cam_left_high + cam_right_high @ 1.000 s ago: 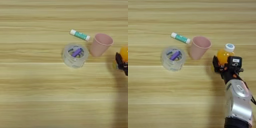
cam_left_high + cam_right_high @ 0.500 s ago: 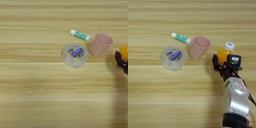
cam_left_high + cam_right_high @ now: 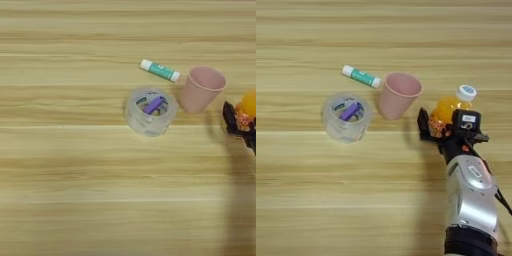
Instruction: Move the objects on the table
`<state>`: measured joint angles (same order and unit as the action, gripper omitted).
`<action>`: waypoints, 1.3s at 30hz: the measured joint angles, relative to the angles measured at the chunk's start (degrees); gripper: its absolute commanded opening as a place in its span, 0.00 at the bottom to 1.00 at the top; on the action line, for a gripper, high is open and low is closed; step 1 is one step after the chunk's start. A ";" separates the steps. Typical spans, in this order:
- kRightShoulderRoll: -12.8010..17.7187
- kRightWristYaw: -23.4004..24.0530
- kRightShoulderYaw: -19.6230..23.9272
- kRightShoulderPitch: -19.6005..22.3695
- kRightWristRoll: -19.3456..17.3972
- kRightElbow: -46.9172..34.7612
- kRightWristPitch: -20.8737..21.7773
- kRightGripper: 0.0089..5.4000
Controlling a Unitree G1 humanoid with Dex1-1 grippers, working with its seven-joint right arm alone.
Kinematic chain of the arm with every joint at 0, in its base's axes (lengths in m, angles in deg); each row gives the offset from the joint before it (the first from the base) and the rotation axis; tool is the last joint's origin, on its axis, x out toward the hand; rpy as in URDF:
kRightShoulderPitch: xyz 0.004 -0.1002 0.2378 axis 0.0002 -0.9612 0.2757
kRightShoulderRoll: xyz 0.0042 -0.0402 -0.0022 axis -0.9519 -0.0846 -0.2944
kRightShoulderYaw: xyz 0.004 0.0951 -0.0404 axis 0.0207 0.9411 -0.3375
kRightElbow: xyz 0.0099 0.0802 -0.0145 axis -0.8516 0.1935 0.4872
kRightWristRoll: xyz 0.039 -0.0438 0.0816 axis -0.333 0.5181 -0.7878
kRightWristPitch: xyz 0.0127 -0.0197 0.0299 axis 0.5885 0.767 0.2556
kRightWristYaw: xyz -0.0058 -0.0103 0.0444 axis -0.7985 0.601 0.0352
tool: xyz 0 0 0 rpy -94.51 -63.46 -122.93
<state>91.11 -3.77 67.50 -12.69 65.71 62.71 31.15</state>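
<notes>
Right of the pink cup (image 3: 398, 95), gripper (image 3: 442, 126) jaws closed round juice bottle (image 3: 448, 107) — upright, on table (image 3: 384, 200).

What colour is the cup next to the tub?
Pink, the cup; clearest in the right eye view, right of the tub.

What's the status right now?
Right end effector clamped on juice bottle. Clear tub untouched, left. Pink cup close beside bottle.

A pink plastic cup (image 3: 399, 94) stands upright; the black two-fingered gripper (image 3: 443, 127) to its right clasps a small orange juice bottle (image 3: 449, 107) (white cap up), with a clear round tub (image 3: 346, 117) left.
</notes>
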 measured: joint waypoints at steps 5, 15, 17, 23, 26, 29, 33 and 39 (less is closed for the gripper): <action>0.00 0.00 0.00 -0.07 -0.17 -0.10 -0.14 1.00; 0.00 0.00 0.03 -2.19 -0.49 -1.86 -1.32 1.00; 0.00 0.01 0.01 -3.28 -0.59 -3.55 -2.24 1.00; -0.08 0.05 -0.07 -7.51 -0.71 -9.97 -5.12 1.00; -0.20 0.07 -0.04 -9.22 -0.92 -12.51 -6.25 1.00; -0.58 0.07 -0.04 -10.58 -1.11 -14.36 -7.11 1.00; -1.05 0.07 -0.11 -12.00 -1.18 -16.17 -7.89 1.00; -1.26 -0.85 -0.84 -16.72 -1.35 -22.40 -11.01 1.00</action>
<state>89.85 -4.62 66.65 -29.41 64.37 40.31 20.13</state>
